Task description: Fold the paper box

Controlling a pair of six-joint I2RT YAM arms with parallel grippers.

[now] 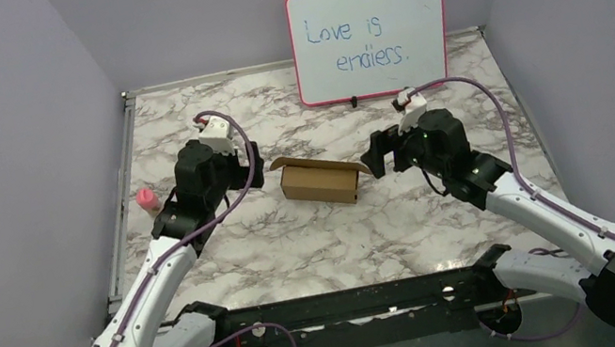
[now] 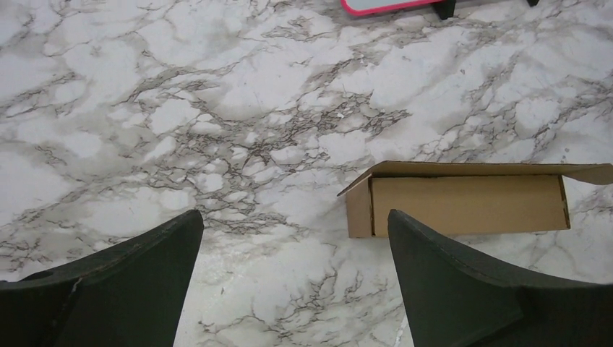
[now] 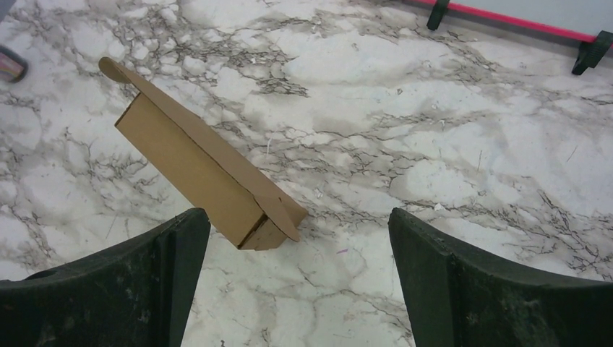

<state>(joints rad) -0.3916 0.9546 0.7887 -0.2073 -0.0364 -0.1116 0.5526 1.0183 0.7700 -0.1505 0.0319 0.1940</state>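
Note:
The paper box (image 1: 320,181) is a small brown cardboard box with its lid raised open, resting on the marble table between my two arms. In the left wrist view the box (image 2: 466,204) lies ahead and to the right. In the right wrist view the box (image 3: 202,170) lies ahead and to the left, its end flap sticking out. My left gripper (image 1: 251,166) is open and empty just left of the box, also in its own view (image 2: 295,235). My right gripper (image 1: 380,155) is open and empty just right of the box, also in its own view (image 3: 298,231).
A pink-framed whiteboard (image 1: 371,38) with blue writing stands at the back of the table. A small pink object (image 1: 146,199) sits near the left edge. Grey walls close in the table on the left, right and back.

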